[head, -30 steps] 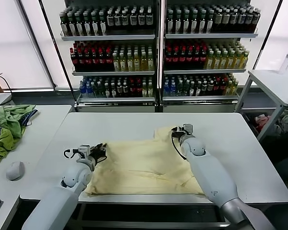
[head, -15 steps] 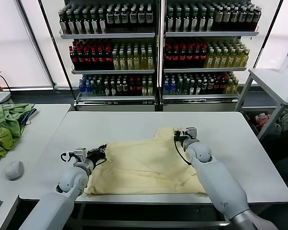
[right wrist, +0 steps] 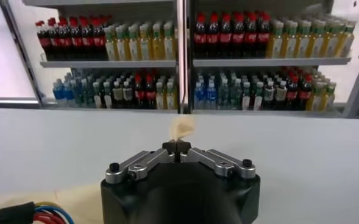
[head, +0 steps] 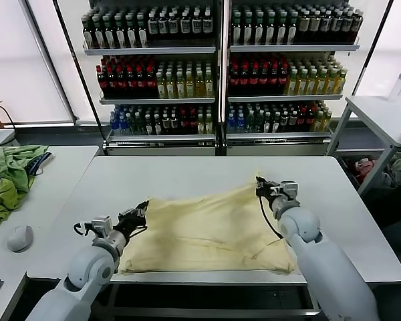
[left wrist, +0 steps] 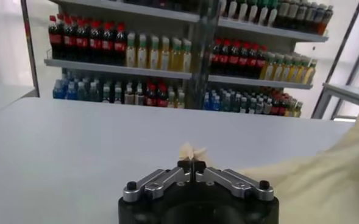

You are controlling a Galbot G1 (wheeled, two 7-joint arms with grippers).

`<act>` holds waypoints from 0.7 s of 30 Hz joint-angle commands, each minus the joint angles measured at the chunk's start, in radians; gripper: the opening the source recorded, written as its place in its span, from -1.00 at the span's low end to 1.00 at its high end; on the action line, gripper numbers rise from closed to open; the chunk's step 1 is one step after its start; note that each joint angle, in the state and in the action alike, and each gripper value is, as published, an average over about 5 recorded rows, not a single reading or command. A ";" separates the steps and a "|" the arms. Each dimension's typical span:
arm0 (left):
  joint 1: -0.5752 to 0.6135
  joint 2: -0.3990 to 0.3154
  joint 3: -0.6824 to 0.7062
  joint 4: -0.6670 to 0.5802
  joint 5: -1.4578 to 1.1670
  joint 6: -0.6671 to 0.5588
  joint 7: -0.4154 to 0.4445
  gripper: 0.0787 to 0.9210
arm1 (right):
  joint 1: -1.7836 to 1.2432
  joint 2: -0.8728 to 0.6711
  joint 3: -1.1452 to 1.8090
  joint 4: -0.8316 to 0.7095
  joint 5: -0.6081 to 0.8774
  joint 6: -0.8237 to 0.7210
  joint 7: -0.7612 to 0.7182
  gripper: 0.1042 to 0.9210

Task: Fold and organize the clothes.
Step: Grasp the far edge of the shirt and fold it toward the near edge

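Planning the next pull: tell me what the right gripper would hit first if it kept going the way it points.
Probably nothing close: the right gripper, shut on the T-shirt, points across bare table toward the bottle shelves. Depth is hard to judge.

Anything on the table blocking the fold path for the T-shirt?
Nothing visible. The left gripper and right gripper are each shut on a corner of the T-shirt, and the table beyond it is bare. The green garments lie on a separate table.
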 commanded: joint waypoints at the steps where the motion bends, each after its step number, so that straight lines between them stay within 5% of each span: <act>1: 0.209 0.012 -0.071 -0.187 0.013 -0.005 0.007 -0.98 | -0.269 -0.047 0.121 0.263 -0.006 0.001 0.001 -0.97; 8: 0.255 0.008 -0.079 -0.190 0.073 0.010 0.008 -0.98 | -0.434 -0.039 0.209 0.374 -0.042 -0.005 0.005 -0.97; 21: 0.255 -0.017 -0.056 -0.138 0.229 0.015 0.025 -0.98 | -0.489 0.013 0.166 0.354 -0.128 -0.018 0.024 -0.97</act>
